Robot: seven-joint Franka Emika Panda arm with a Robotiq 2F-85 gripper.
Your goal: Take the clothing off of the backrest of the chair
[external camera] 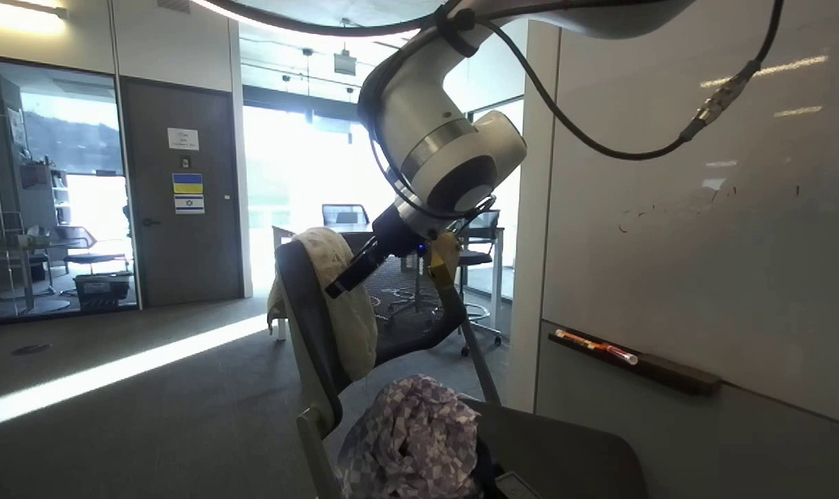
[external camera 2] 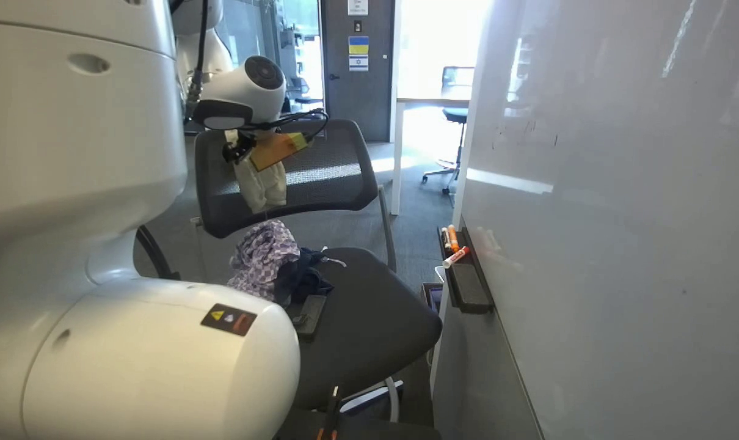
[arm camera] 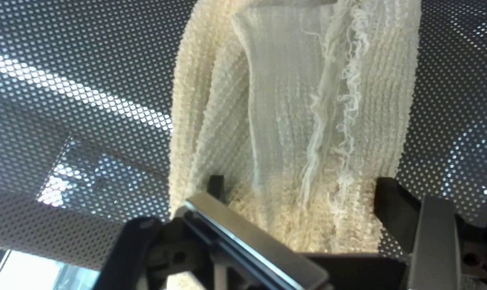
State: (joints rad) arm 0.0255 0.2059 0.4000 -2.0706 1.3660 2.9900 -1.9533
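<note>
The end effector (arm camera: 302, 187), fingers (arm camera: 397, 213) spread wide, presumably so it can straddle and pinch, faces the cream clothing (arm camera: 291, 117) directly ahead, which hangs by its fold over the backrest (arm camera: 98, 48) beyond, and checked fabric (external camera 2: 264, 256) lies bunched on the seat (external camera 2: 372, 318) below.

Door (external camera: 184, 242): nine o'clock in an exterior view, two flag prints (external camera: 188, 186) on it.
Whiteboard (external camera: 676, 263): three o'clock there.
Marker ledge (external camera: 648, 371): four o'clock there, along the whiteboard's lower edge, bearing markers (external camera: 577, 339).
</note>
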